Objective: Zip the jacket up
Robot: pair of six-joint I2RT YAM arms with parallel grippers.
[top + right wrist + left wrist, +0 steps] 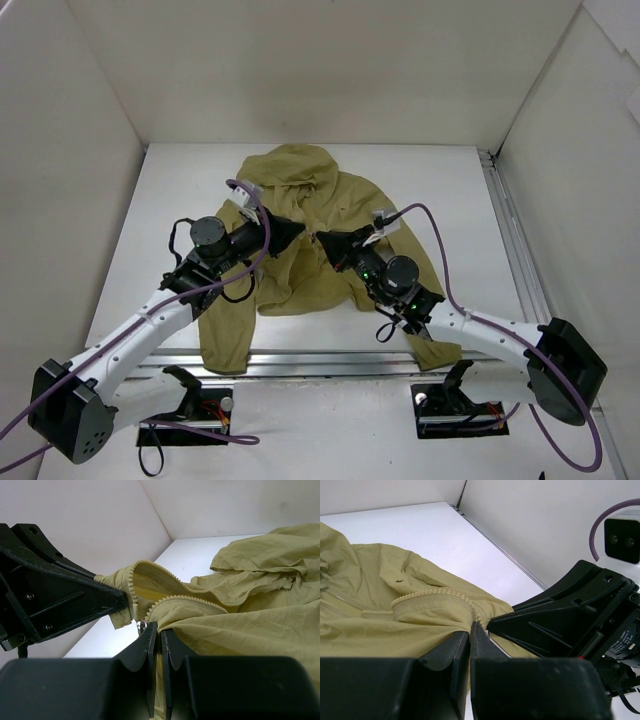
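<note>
The olive-khaki hooded jacket (pixel 330 205) lies spread on the white table, hood at the far side. My left gripper (pixel 297 236) and right gripper (pixel 322 242) meet tip to tip over its middle, each shut on a lifted front edge. In the left wrist view my left gripper (pixel 471 630) pinches fabric below a row of zipper teeth (pixel 430 593). In the right wrist view my right gripper (pixel 158 630) is shut on the other zipper edge (pixel 187 601), with the metal slider (pixel 142 626) just left of its tips. The zipper is open and the two edges are apart.
White walls enclose the table on three sides. A metal rail (pixel 515 245) runs along the right side and another (pixel 330 362) across the front, under the jacket's hem. A sleeve (pixel 224 330) hangs toward the front left.
</note>
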